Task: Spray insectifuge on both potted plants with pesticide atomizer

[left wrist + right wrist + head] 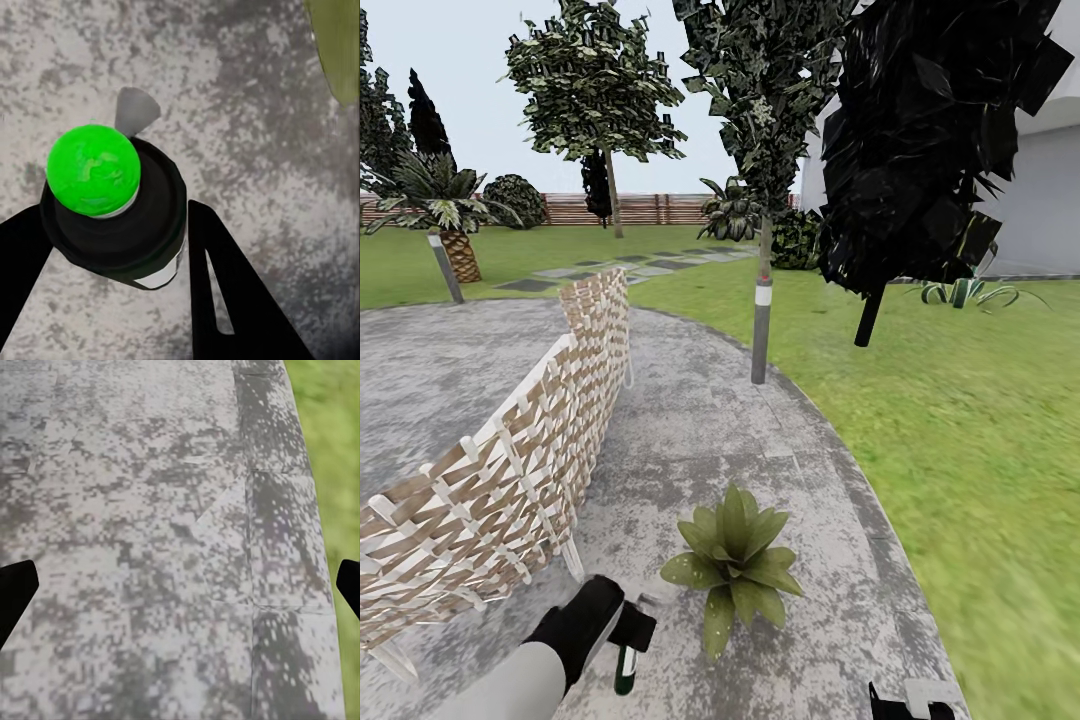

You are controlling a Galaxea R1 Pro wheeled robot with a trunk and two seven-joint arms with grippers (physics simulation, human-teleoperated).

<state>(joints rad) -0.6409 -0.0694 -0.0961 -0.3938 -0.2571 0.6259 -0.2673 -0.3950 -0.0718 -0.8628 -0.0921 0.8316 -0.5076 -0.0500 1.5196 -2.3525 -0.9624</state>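
The pesticide atomizer [625, 668], a small dark green bottle, hangs just above the paving at the bottom of the head view with my left gripper [612, 628] shut on it. In the left wrist view its black head with the bright green spot [94, 169] sits between the two black fingers [225, 300], grey nozzle pointing ahead. A potted plant [734, 566], a low rosette of broad green leaves, stands on the patio just right of the atomizer; its leaves hide the pot. My right gripper [180, 589] is open over bare paving and shows at the bottom edge [908, 704].
A woven tan-and-white screen [510, 480] curves along the left of the grey patio [690, 420]. A grey bollard light [761, 320] stands at the patio's rim, with dark trees, lawn [960, 430], a palm [455, 245] and a wooden fence [640, 208] beyond.
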